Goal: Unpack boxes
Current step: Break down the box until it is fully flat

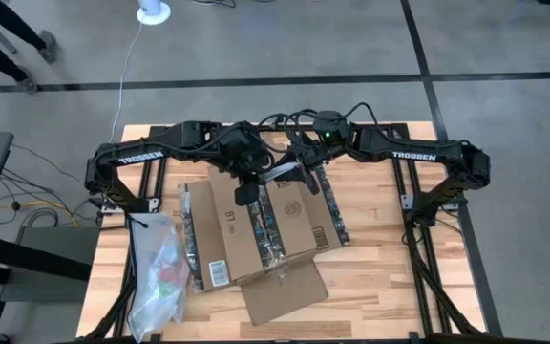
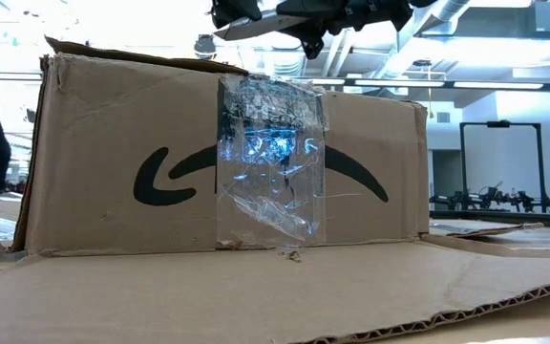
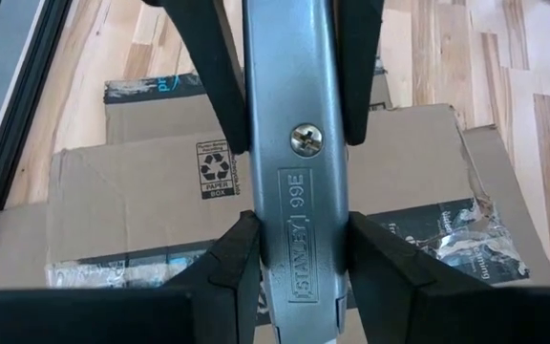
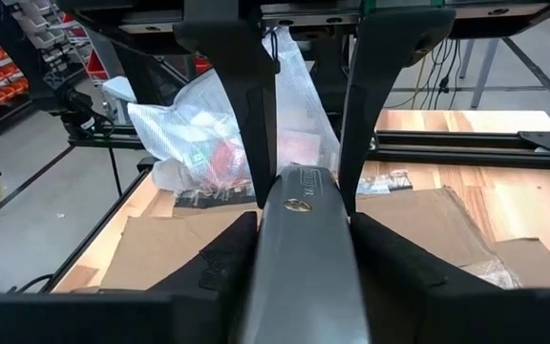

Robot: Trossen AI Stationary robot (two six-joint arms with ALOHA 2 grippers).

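Observation:
The brown cardboard box (image 1: 256, 225) lies on the wooden table with its flaps spread open, a torn dark tape strip (image 1: 267, 229) along its top and a white barcode label (image 1: 219, 271). In the low view its side (image 2: 113, 172) shows the curved arrow print. Above the box's far part, a grey metal utility knife (image 1: 280, 175) hangs between both grippers. My left gripper (image 1: 256, 182) and my right gripper (image 1: 301, 172) face each other, each shut on one half of the knife. My left gripper pinches the knife's flat handle sides (image 3: 299, 248) between its two fingers, at the half stamped STANLEY 99E. The fingers come from the table's left and lie along the knife, which hangs clear above the box. My right gripper pinches the knife's other half (image 4: 299, 248) between its two fingers, short of the handle screw (image 4: 297, 204). The fingers come from the table's right and lie along the knife. The knife is lifted clear of the box.
A clear plastic bag (image 1: 160, 272) with coloured contents lies at the table's near left, beside the box. Dark frame rails (image 1: 418, 220) run along the table's right side. Bare wood (image 1: 390, 277) shows at the near right.

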